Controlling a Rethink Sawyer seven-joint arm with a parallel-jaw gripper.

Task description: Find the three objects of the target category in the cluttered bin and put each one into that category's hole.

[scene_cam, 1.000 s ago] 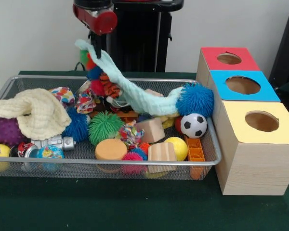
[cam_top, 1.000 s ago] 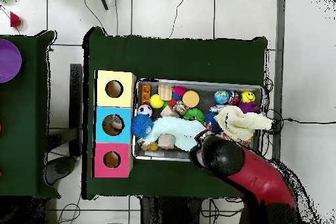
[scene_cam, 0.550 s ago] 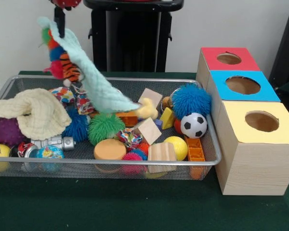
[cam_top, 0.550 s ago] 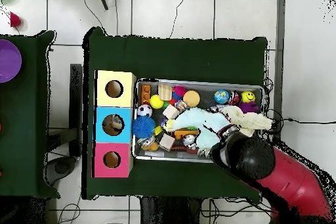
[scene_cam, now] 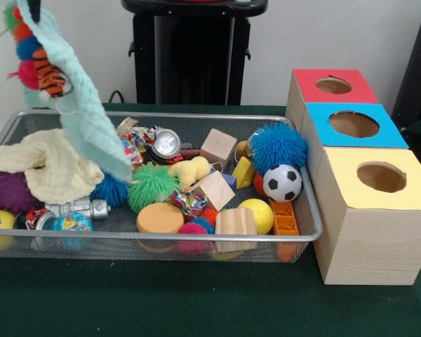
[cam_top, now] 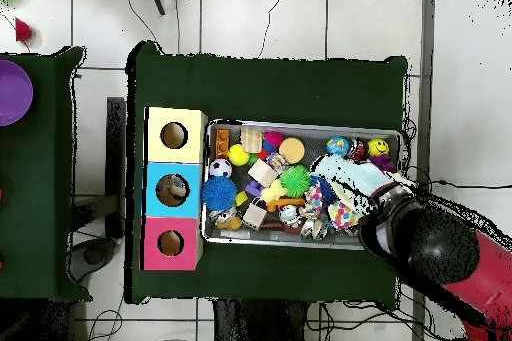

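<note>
gripper (scene_cam: 34, 8) pinching the top of the pale green cloth (scene_cam: 84, 119), which hangs above the left end of the wire bin (scene_cam: 196, 239); a striped plush toy (scene_cam: 49, 76) clings to it; risk: snagged toys could drop outside the bin, or the cloth slip free before reaching the holed boxes (scene_cam: 351, 126).

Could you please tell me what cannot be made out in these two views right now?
- End effector: front view, cut off by the top edge except for a dark fingertip; overhead, hidden under the arm. Still, it is shut on the cloth.
- Purple toy: front view, mostly covered by the cream cloth.
- Contents of the blue box's hole: overhead, too small to identify.
- Bin's corner beneath the hanging mint cloth: hidden in both views.
</note>
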